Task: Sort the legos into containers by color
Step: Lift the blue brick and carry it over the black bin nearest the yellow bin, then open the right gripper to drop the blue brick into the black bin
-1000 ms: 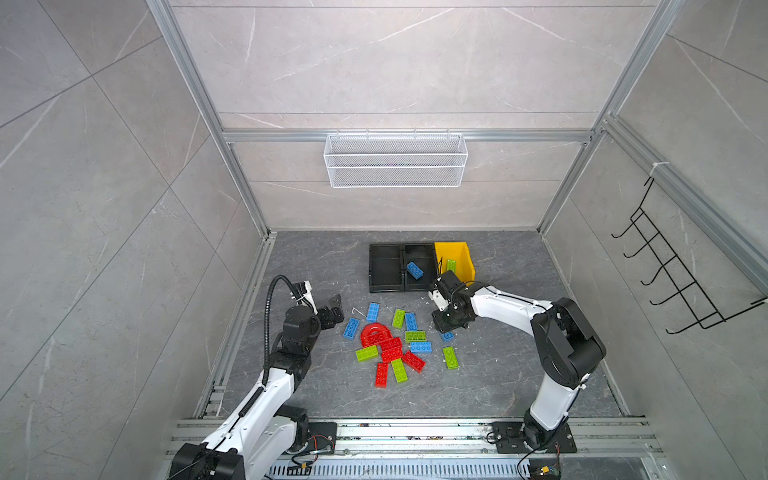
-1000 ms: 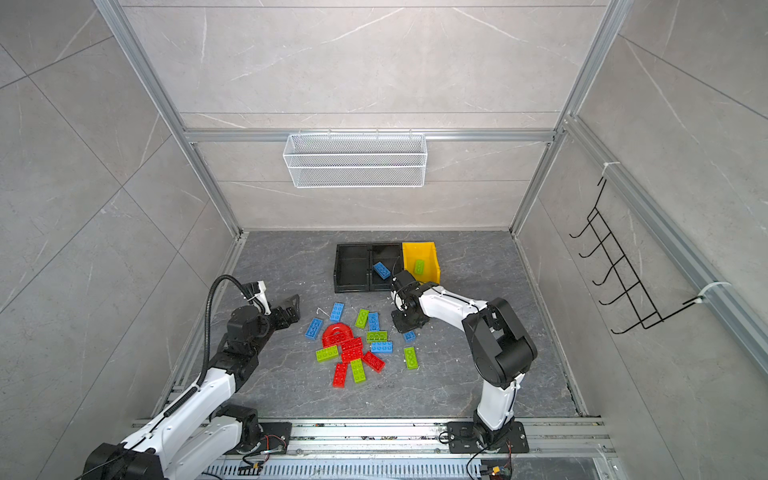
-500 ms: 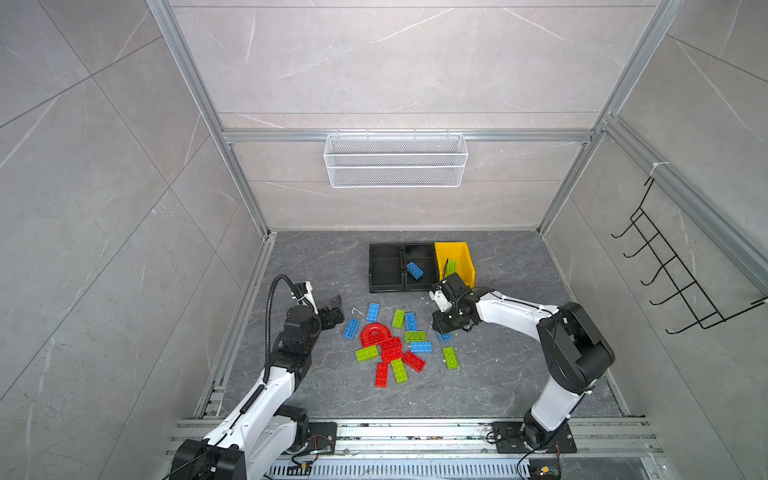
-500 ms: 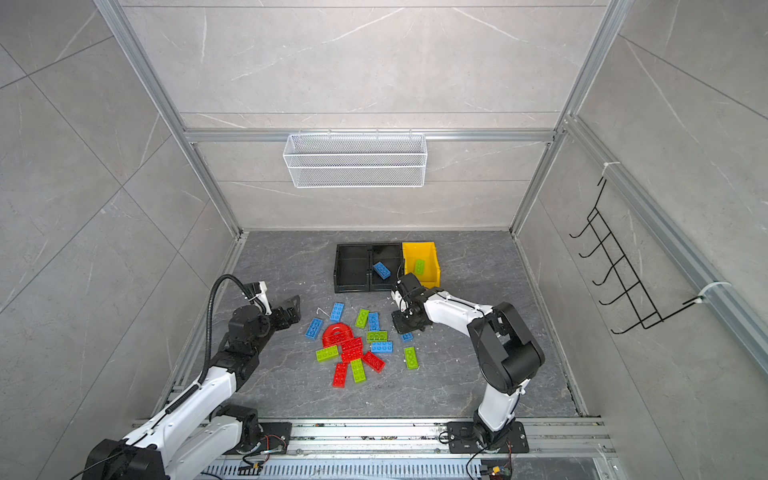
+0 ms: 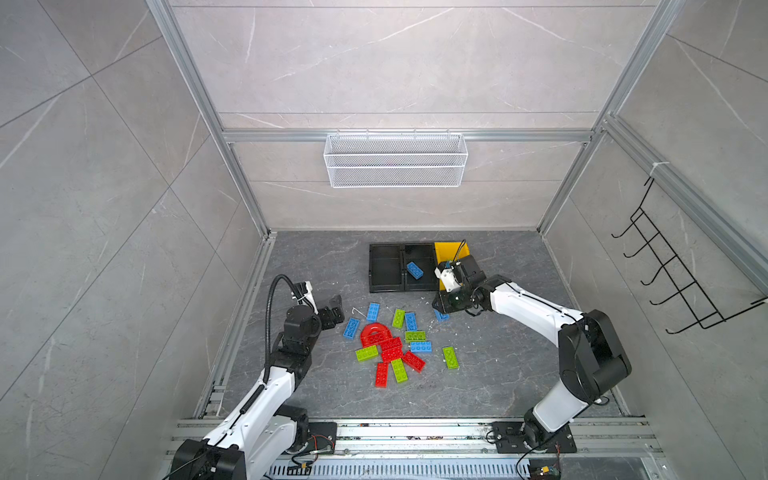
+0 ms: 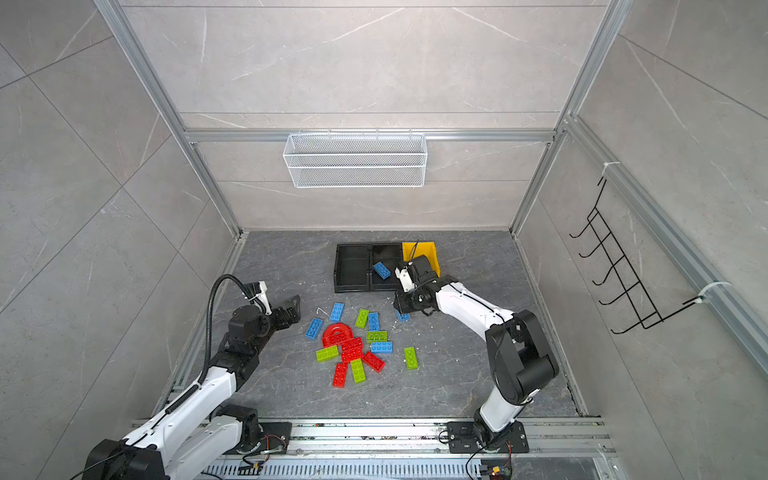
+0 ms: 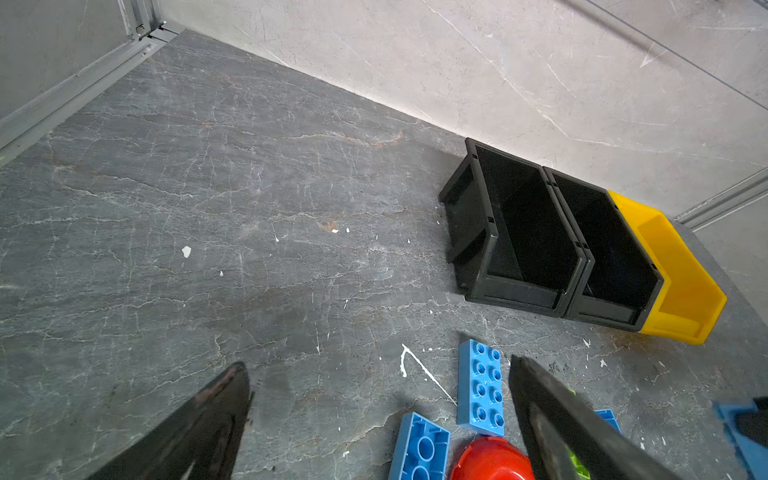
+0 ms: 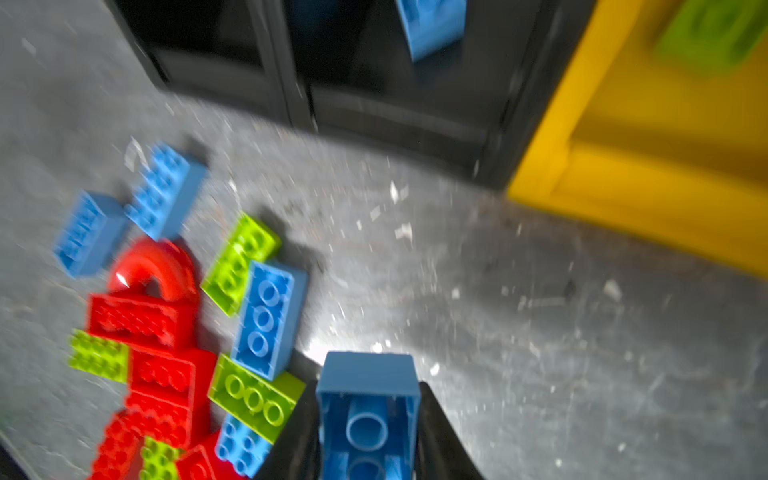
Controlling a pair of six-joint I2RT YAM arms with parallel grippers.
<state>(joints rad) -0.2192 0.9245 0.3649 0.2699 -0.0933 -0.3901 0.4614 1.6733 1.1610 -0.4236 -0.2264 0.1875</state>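
The held blue brick [image 8: 365,415] is clamped across its width by the right gripper [image 5: 441,311]. Its long axis runs out along the jaws, and its hollow underside is shown in the right wrist view. In both top views the middle black bin [image 5: 420,287], with the binned blue brick [image 5: 414,270] inside, is found near, at about eleven o'clock from that gripper. The left gripper [image 7: 378,365] is spread wide, empty, and is placed farther off.

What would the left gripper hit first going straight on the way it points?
Likely bare floor: the open left gripper tilts down at an empty patch. The studs-up blue brick lies just inside one finger and might get clipped; the black bins sit off-line. Depth is unclear.
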